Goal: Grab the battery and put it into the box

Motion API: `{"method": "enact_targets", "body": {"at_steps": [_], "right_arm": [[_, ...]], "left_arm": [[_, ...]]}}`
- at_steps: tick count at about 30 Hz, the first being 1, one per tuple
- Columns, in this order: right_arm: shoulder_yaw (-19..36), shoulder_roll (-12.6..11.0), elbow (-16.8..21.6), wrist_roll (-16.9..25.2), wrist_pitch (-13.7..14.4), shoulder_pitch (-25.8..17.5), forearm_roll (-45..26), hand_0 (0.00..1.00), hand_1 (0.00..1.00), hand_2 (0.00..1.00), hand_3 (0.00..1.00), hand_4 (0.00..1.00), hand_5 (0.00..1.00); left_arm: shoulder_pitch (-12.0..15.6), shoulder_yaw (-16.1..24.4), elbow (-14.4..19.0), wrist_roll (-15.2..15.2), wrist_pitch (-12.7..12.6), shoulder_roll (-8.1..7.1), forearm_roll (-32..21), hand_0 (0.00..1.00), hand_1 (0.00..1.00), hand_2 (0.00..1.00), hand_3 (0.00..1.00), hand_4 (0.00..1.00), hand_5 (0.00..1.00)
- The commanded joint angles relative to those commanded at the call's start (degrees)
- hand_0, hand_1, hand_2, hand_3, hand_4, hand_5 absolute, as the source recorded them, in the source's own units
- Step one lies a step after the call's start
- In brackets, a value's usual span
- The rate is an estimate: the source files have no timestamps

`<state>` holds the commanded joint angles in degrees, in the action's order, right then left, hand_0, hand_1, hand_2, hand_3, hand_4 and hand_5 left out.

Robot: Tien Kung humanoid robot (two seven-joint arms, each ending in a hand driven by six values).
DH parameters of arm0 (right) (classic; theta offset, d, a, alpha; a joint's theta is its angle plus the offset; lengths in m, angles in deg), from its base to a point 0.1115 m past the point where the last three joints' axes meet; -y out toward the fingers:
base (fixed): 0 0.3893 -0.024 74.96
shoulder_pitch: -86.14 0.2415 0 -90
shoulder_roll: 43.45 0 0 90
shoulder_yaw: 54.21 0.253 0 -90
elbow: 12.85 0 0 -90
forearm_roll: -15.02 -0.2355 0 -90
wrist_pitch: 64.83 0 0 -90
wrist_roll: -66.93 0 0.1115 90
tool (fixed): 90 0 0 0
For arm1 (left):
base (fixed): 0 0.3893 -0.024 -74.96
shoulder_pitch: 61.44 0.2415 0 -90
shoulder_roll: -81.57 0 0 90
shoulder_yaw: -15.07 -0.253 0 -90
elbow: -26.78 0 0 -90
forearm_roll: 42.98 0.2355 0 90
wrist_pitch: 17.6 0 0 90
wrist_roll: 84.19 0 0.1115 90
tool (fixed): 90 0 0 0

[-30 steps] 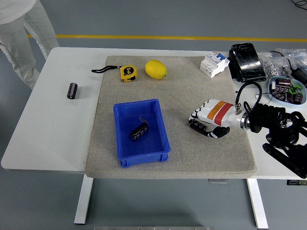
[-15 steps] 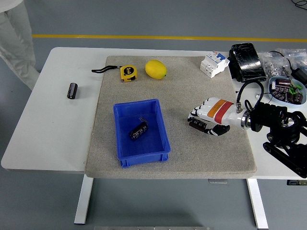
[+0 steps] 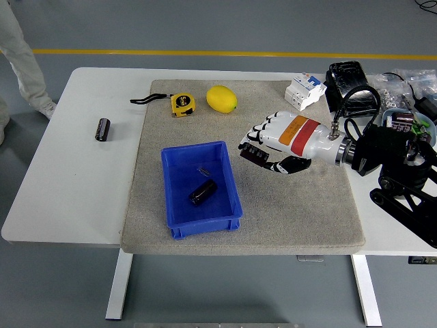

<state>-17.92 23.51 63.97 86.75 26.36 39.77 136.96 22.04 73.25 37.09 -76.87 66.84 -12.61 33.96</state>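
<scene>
White and black fingers (image 3: 256, 140) of the right hand (image 3: 276, 142) are a little bent, and they grasp a dark battery; the hand hangs over the grey mat (image 3: 287, 205), just beside the upper right corner of the blue box (image 3: 168, 198), with its palm turned down. An orange and red band goes around the wrist, and behind it the black arm comes in from the right edge. Another dark battery (image 3: 203, 192) lies tilted on the floor of the box, apart from the hand. On the far part of the mat there are a yellow tape measure (image 3: 181, 104) and a lemon (image 3: 222, 98). A third battery (image 3: 102, 129) lies on the white surface (image 3: 61, 198) to the left of the mat. At the top left corner a person's leg (image 3: 19, 48) stands on the floor.
</scene>
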Motion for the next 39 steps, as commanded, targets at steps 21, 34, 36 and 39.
{"method": "enact_targets", "body": {"at_steps": [21,34,36,39], "right_arm": [[-3.8,8.9,0.9,-0.1,-4.2,4.4,1.6,0.621,0.583,0.647,0.632,0.648,0.106],[-3.6,7.6,0.9,1.8,-4.3,4.2,3.2,0.667,0.681,0.772,0.889,0.844,0.12],[-3.5,7.5,0.9,1.8,-4.2,4.2,3.1,0.667,0.681,0.772,0.889,0.844,0.12],[-2.8,7.2,0.8,1.9,-4.2,4.0,2.5,0.667,0.681,0.772,0.889,0.844,0.12]], "left_arm": [[-0.6,-2.9,0.0,-0.2,-1.0,-0.2,-2.8,0.631,0.592,0.635,0.709,0.713,0.714],[0.0,-2.2,0.1,0.1,-0.9,-0.08,-2.3,0.63,0.596,0.634,0.711,0.713,0.713],[0.0,-2.0,0.1,0.1,-0.8,-0.06,-2.0,0.63,0.596,0.634,0.711,0.713,0.713],[0.0,-2.1,0.1,0.2,-0.7,-0.06,-2.1,0.63,0.596,0.634,0.711,0.713,0.713]]}}
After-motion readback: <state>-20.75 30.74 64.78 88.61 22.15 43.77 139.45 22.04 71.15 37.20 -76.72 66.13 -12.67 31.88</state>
